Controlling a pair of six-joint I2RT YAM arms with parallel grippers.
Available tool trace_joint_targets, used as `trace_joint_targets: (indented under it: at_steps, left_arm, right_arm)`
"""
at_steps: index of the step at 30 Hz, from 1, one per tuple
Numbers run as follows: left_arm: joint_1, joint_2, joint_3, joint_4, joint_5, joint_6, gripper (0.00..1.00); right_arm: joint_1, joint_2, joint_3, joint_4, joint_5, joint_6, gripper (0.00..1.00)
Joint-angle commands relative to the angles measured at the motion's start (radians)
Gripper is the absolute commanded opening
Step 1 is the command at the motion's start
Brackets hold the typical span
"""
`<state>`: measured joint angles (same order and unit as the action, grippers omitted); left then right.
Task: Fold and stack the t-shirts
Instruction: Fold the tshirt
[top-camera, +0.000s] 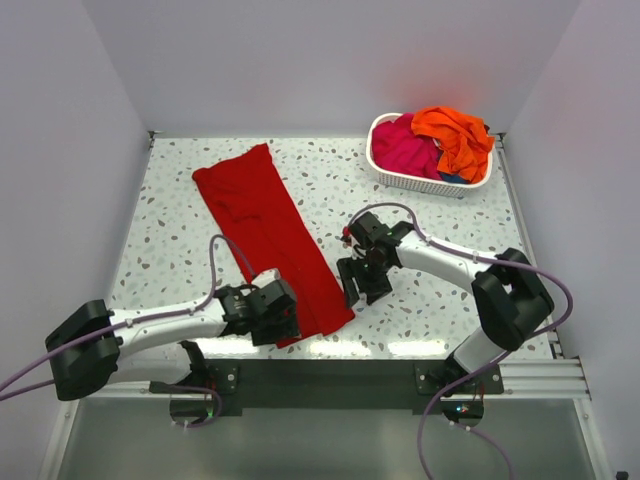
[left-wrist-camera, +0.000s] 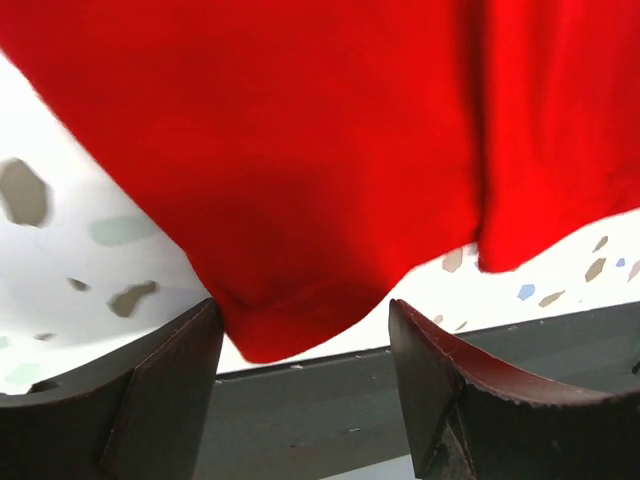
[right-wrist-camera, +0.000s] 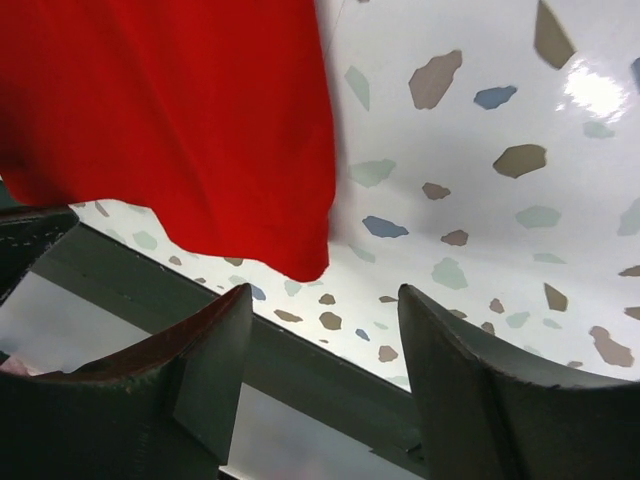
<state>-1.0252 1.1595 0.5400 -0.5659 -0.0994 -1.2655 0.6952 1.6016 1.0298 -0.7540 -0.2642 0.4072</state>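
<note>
The deep red t-shirt (top-camera: 262, 230) lies folded into a long strip, running from the back left to the table's near edge. My left gripper (top-camera: 283, 312) is open over its near end; the hem corner (left-wrist-camera: 290, 330) lies between the open jaws. My right gripper (top-camera: 360, 282) is open over the strip's near right corner (right-wrist-camera: 300, 255), not touching it. The magenta-pink t-shirt (top-camera: 405, 148) and the bright orange t-shirt (top-camera: 455, 135) lie bunched in the basket.
The white slatted basket (top-camera: 425, 182) stands at the back right of the speckled table (top-camera: 430, 300). The table's near edge and a dark rail (top-camera: 330, 375) run right below both grippers. White walls enclose the table on three sides.
</note>
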Motion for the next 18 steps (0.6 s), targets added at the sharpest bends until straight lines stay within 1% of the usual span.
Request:
trace_joint_targets:
  at_steps: [1, 5, 11, 14, 18]
  left_arm:
    - [-0.056, 0.022, 0.029, 0.004, -0.045, -0.089, 0.7]
    - [-0.079, 0.011, 0.026, -0.035, -0.06, -0.129, 0.68]
    - [-0.104, -0.05, -0.005, -0.091, -0.074, -0.202, 0.63]
    - [-0.108, -0.081, -0.025, -0.091, -0.079, -0.224, 0.62]
    - [-0.108, -0.08, -0.04, -0.057, -0.08, -0.219, 0.59]
  right_arm:
    - [0.003, 0.004, -0.034, 0.054, -0.076, 0.013, 0.63]
    - [0.004, 0.017, -0.068, 0.108, -0.112, 0.033, 0.61]
    - [0.004, 0.032, -0.065, 0.128, -0.118, 0.044, 0.59]
    - [0.004, 0.05, -0.057, 0.13, -0.118, 0.038, 0.59]
    - [0.006, 0.078, -0.05, 0.128, -0.116, 0.028, 0.57]
